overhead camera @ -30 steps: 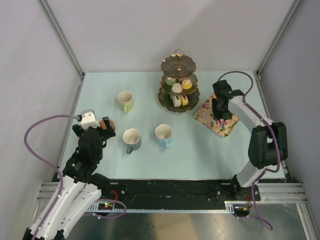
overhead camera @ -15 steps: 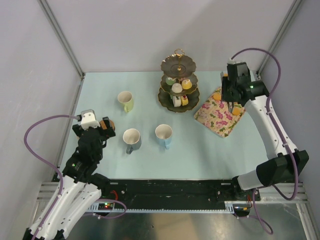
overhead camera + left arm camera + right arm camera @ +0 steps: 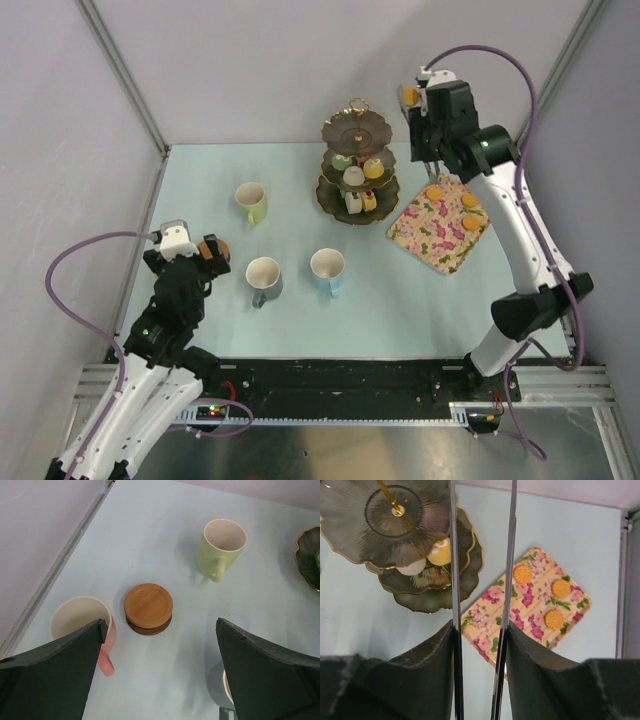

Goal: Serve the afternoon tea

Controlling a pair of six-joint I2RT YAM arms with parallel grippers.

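Note:
The dark gold-rimmed three-tier stand holds small cakes on its lower tiers. My right gripper is shut on thin metal tongs, high up just right of the stand. The tongs' tips leave the wrist view. A small orange round thing shows beside that gripper. My left gripper is open and empty above the stacked brown coasters. The pink mug is at its left finger and the grey mug at its right.
The yellow-green mug stands behind the coasters and the blue mug is at the centre. The floral tray lies right of the stand with three orange biscuits. Frame posts and walls bound the table.
My right arm has risen from the floral tray and swung back and left, to up beside the stand's top tier. My left arm has not moved.

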